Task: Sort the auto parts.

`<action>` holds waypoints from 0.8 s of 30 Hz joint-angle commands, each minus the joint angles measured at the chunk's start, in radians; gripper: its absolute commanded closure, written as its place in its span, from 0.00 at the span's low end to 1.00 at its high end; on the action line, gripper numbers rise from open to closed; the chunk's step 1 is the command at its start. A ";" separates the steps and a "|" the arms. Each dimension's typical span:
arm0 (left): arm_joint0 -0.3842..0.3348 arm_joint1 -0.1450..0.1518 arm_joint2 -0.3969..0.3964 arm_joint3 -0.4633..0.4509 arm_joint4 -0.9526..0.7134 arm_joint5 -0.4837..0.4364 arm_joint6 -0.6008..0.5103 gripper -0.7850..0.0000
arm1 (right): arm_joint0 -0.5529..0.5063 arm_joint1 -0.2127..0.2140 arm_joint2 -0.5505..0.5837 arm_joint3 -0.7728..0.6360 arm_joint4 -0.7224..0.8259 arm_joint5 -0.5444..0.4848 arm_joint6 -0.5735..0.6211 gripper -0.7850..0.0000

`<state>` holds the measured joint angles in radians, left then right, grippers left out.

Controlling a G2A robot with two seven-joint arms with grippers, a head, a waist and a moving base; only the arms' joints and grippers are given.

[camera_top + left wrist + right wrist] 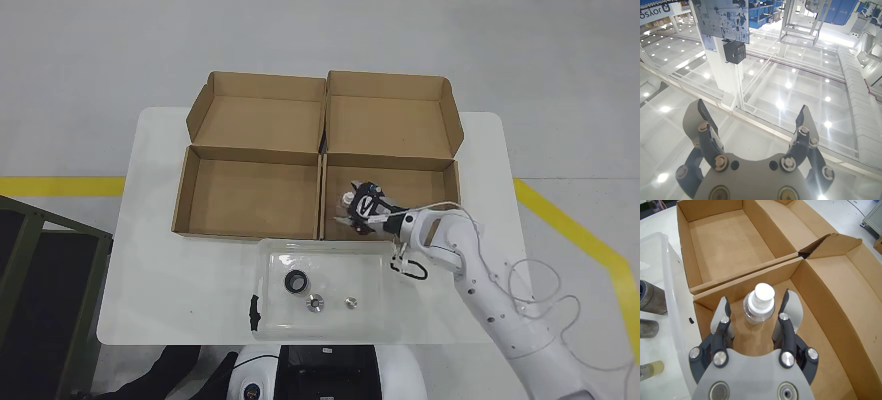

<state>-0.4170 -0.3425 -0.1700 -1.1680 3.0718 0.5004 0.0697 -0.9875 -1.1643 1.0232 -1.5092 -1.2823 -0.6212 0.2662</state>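
We see our right gripper [756,297] spread wide astride a white-capped bottle [759,311], not touching it, upright in a cardboard box [829,306]; from above, a clear tray [270,262] lies beside that box; our left gripper [751,103] gapes empty

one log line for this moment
right gripper: open around bottle | bottle: upright in cardboard box | left gripper: open, empty

Right tool [757,297] spread wide, left tool [752,103] spread, upturned
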 commanded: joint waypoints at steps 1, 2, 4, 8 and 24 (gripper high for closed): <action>0.000 0.000 0.000 0.000 0.000 0.000 0.000 0.00 | 0.000 0.000 0.005 -0.009 0.007 0.003 -0.001 0.00; 0.000 0.000 0.000 0.000 0.000 0.000 0.000 0.00 | -0.003 0.001 0.011 -0.016 0.013 0.005 -0.003 0.00; 0.000 0.000 0.000 0.000 0.000 0.000 0.000 0.00 | -0.011 0.004 0.027 -0.038 0.022 0.006 -0.008 0.00; 0.000 0.000 0.000 0.000 0.000 0.000 0.000 0.00 | -0.053 0.016 0.081 -0.126 0.037 0.004 -0.006 0.00; 0.000 0.000 0.000 0.000 0.000 0.000 0.000 0.00 | -0.303 0.065 0.198 -0.553 0.094 -0.159 0.168 0.00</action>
<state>-0.4170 -0.3425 -0.1700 -1.1680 3.0718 0.5004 0.0697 -1.2781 -1.1007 1.2197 -2.0472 -1.1884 -0.7759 0.4281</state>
